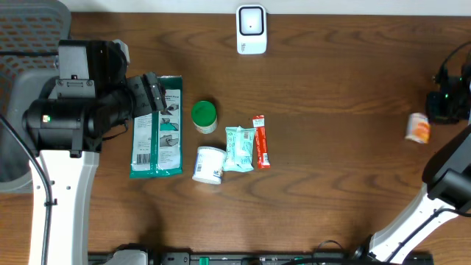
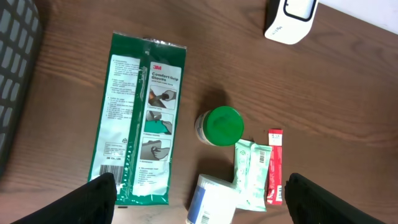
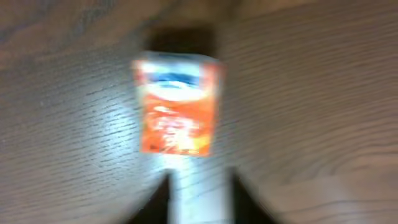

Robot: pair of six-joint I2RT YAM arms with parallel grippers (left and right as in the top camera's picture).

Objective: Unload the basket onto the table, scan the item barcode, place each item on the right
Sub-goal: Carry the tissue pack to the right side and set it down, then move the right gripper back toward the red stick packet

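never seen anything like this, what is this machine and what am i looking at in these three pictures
Two robot arms stand at a wooden table. One picture looks down from above; the others come from a camera on each wrist. On the table: a green glove packet, a green-lidded jar, a white tub, a teal packet, a red stick packet and a white scanner. The left fingers hang wide open over them, holding nothing. The right wrist picture is blurred: an orange-and-white item lies beyond the right fingers; open or shut, I cannot tell.
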